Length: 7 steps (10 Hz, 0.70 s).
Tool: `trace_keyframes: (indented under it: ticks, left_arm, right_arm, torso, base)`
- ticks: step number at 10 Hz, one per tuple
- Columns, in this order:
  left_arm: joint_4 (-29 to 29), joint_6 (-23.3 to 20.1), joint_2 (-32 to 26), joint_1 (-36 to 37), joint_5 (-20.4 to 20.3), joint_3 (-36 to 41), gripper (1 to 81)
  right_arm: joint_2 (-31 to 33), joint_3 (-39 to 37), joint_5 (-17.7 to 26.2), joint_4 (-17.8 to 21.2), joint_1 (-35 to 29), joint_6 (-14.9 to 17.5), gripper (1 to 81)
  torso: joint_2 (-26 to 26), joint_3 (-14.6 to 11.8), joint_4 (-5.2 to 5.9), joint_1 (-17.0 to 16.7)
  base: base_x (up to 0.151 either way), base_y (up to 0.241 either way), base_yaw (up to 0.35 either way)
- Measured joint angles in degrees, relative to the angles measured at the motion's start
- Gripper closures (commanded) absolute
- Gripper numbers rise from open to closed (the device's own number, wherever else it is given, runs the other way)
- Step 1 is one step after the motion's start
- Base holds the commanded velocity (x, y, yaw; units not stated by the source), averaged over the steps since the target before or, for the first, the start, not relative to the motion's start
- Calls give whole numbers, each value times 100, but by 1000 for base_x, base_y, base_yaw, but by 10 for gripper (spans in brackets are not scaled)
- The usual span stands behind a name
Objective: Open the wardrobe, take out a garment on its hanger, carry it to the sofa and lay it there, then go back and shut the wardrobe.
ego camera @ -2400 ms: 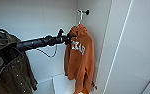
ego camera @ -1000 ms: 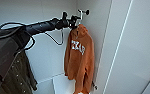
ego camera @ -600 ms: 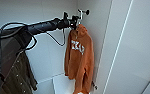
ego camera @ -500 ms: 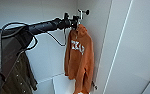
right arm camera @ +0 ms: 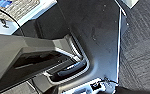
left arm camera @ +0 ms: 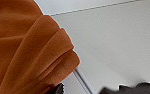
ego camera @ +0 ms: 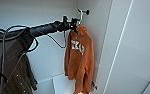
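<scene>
Left fingers [ego camera: 75, 23] at garment's [ego camera: 79, 57] hanger [ego camera: 80, 15].

Inside the open wardrobe [ego camera: 51, 15]

The garment [ego camera: 79, 60] hangs centre frame, left gripper [ego camera: 75, 23] at its hanger [ego camera: 80, 15] above; a jacket [ego camera: 21, 77] hangs lower left, wardrobe door [ego camera: 138, 50] right.

Rust-orange hooded garment [ego camera: 79, 60] with white lettering, on white hanger [ego camera: 80, 15], inside open white wardrobe [ego camera: 103, 37].

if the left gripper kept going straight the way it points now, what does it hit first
Most likely the hanger neck and the garment hood, which sit right at the left gripper tip. Beyond them is the white inner wall of the wardrobe; depth is hard to judge here.
</scene>
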<state>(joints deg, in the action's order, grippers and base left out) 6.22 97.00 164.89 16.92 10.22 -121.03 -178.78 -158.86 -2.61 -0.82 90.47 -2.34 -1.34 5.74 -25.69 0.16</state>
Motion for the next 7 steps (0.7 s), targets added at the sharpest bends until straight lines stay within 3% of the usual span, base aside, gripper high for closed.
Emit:
trace_keyframes:
  ticks: [4, 7]
  left_arm:
    - [9, -9, 739, -4, -124, -859, 10]
    - [20, -69, 827, -17, -208, -968, 10]
  right_arm:
    - [2, -44, 2, 2, 0, 11, 10]
    - [-15, -55, 5, 2, 0, 11, 10]
  torso:
    - [0, 0, 0, 0]
    - [0, 0, 0, 0]
  base:
    - [0, 0, 0]
    - [0, 0, 0]
